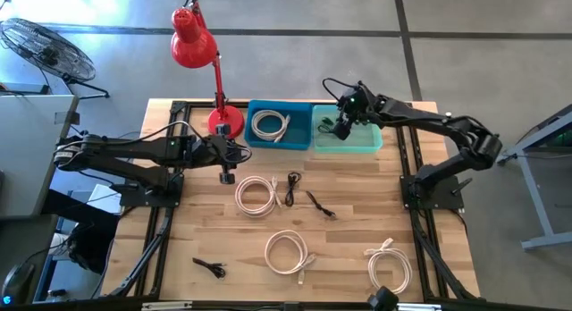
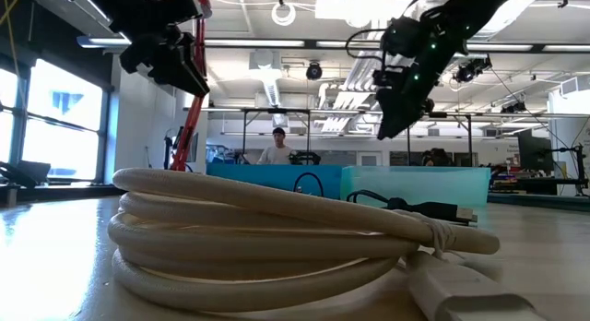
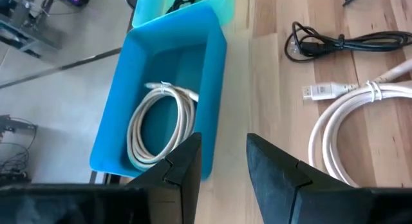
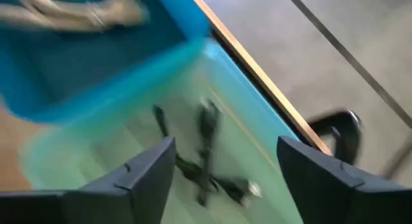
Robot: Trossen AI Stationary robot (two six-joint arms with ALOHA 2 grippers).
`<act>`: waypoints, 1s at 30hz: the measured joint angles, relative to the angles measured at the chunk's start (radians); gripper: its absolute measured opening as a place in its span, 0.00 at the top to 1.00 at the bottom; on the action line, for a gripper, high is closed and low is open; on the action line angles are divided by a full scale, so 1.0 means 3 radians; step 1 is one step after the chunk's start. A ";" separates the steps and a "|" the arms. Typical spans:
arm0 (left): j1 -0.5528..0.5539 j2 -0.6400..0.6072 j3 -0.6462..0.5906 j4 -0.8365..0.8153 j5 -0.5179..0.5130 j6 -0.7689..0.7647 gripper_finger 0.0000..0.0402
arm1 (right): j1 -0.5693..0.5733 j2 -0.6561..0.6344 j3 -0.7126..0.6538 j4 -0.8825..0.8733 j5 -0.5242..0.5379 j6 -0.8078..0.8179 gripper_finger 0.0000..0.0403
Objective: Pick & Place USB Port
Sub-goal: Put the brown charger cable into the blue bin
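Hovering over the green bin (image 1: pixel 357 143), where a black USB cable (image 4: pixel 207 152) lies loose on its floor.
My right gripper (image 4: pixel 225 161) hangs just above it, fingers spread wide and empty. At nine o'clock sits the blue bin (image 1: pixel 259 138) with a white coil (image 1: pixel 270 125); my left gripper (image 1: pixel 227 174) waits, narrowly parted.

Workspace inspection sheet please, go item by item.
Surface: wooden table.
Job's things: blue bin holds one white cable; teal bin holds a black cable.
Clutter: red lamp at the back.
Grippers: left gripper open, empty, near the blue bin; right gripper open, empty, over the teal bin.
Cables: three white coils, three black cables on the table.
Surroundings: fan; person behind.
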 joint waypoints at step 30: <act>-0.0004 0.0412 -0.0003 -0.0848 0.1217 -0.1109 0.70 | 0.1665 -0.0720 0.0003 0.0050 -0.0820 -0.0173 0.29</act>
